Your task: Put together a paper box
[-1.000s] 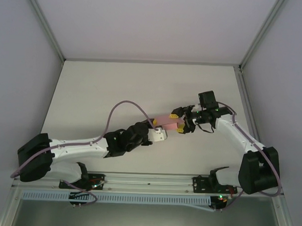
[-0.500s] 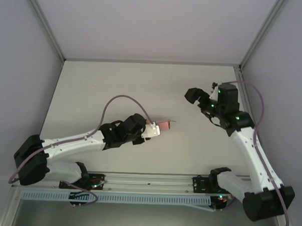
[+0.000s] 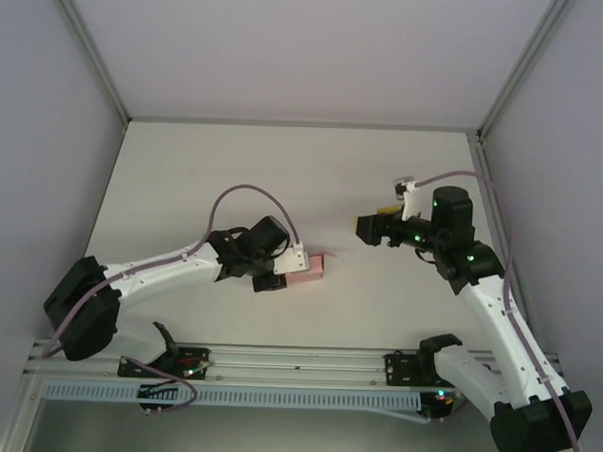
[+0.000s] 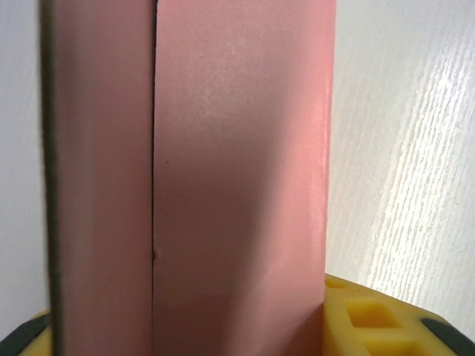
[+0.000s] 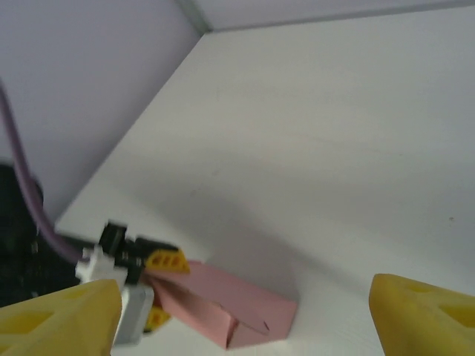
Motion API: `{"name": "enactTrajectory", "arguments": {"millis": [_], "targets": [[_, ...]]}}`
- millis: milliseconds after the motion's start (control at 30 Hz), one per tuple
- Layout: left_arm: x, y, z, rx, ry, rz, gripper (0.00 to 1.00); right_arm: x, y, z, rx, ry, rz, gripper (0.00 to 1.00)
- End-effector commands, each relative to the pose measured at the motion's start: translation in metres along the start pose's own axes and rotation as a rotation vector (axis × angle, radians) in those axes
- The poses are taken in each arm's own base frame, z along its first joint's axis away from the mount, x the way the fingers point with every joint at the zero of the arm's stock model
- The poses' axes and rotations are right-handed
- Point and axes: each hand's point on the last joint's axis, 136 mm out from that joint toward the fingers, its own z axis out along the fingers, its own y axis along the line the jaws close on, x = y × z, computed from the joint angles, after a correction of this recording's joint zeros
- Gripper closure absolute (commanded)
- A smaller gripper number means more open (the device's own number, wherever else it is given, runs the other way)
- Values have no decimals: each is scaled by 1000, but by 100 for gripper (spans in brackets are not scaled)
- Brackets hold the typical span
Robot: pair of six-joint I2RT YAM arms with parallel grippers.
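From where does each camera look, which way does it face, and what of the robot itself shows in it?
Top external: above, behind the bases, looking down on the table; both arms, left gripper shut on the paper box, right gripper open.
Left wrist: on the left arm, looking along its yellow fingers at the paper box between them.
Right wrist: on the right arm, facing the paper box; its yellow fingers at the bottom corners.
Shared: all three show the paper box.
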Motion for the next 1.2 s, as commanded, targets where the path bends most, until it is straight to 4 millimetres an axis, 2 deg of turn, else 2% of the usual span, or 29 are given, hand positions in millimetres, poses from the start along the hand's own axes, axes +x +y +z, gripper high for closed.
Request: {"name": "enactTrajectory", "arguments": {"millis": [0,133,267,433,567,633,800,900,1067,1167], "targets": [[-3,-4,3,92,-4,-19,67,41,17,14,-121,144,-177,17],[-3,-2,6,114,7,-26,67,66,13,35,-100,252,-222,29],[-3,-1,9,126,30,-22,66,83,12,56,-82,358,-301,36],[-4,1,12,132,44,-22,65,82,-10,77,55,423,-361,46],[-3,2,13,134,47,-28,64,87,-8,85,37,462,-363,61],[-3,2,12,133,47,-26,64,91,-8,86,39,471,-373,62],[-5,2,11,135,42,-19,64,82,-21,90,122,430,-399,61],[-4,2,12,136,46,-21,64,77,-26,85,163,428,-433,61],[-4,2,13,136,45,-18,64,92,-15,82,65,460,-479,60],[-5,3,13,135,45,-21,64,95,-9,88,17,464,-461,60]]}}
